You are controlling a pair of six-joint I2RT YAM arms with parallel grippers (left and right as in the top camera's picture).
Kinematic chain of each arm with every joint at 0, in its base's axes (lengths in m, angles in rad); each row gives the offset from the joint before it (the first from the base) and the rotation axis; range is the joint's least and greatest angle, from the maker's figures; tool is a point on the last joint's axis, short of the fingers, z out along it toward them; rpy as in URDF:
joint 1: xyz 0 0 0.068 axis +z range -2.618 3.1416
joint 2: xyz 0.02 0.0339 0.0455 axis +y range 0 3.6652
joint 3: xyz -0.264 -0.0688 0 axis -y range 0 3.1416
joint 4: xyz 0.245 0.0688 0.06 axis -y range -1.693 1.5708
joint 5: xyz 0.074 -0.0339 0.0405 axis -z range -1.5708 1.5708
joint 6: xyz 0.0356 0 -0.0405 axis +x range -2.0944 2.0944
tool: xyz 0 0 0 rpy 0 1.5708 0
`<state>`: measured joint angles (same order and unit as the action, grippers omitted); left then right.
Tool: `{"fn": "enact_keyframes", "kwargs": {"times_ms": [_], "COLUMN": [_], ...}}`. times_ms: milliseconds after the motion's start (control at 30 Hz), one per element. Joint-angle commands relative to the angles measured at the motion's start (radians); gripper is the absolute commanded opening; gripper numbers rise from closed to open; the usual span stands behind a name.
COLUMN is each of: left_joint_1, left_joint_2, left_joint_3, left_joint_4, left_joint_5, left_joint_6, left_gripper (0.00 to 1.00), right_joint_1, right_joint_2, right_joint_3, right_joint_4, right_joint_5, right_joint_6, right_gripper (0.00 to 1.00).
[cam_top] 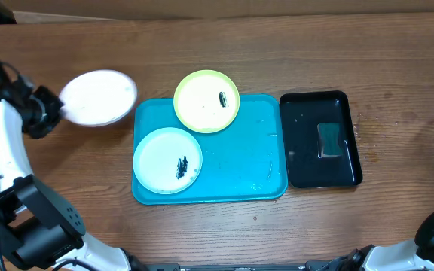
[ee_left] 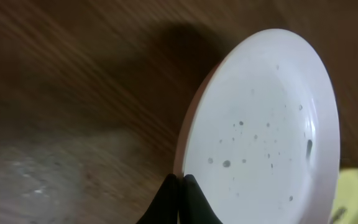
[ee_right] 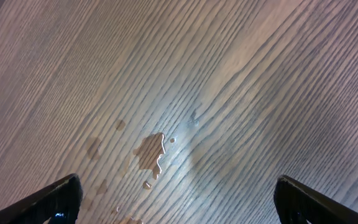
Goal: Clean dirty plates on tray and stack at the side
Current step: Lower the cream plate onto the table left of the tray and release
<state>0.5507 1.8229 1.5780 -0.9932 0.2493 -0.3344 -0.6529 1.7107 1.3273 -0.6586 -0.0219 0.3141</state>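
My left gripper (cam_top: pixel 53 111) is shut on the rim of the white plate (cam_top: pixel 99 98), holding it over the table left of the tray. In the left wrist view the fingers (ee_left: pixel 180 178) pinch the plate's edge, and the white plate (ee_left: pixel 266 130) shows grey specks. The turquoise tray (cam_top: pixel 239 162) holds a light blue plate (cam_top: pixel 160 154) with dark specks at its front left. A lime-green plate (cam_top: pixel 202 102) with dark specks rests over the tray's back rim. My right gripper (ee_right: pixel 178 182) is open above bare wood, at the far right edge.
A black glossy tray (cam_top: pixel 304 143) stands right of the turquoise tray with a dark sponge (cam_top: pixel 331 140) in it. Water drops (ee_right: pixel 151 152) lie on the wood under my right gripper.
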Motion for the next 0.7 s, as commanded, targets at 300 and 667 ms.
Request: {"fn": "enact_keyframes", "kwargs": {"times_ms": [300,667], "left_joint_1": [-0.001,-0.001], "left_joint_2": [0.005,0.005], "left_joint_3": [-0.114,-0.304], "left_joint_4": [0.117,0.336], "left_joint_5": [-0.225,-0.219], "left_joint_6": [-0.019,-0.018], "left_gripper": [0.04,0.04], "right_joint_1": [0.002,0.002], "right_joint_2": [0.003,0.003], "right_joint_3": [0.007,0.007], "right_joint_4": [0.003,0.003], "right_joint_5": [-0.003,-0.003], "right_joint_6": [0.005,0.005], "right_gripper": [1.00,1.00]}}
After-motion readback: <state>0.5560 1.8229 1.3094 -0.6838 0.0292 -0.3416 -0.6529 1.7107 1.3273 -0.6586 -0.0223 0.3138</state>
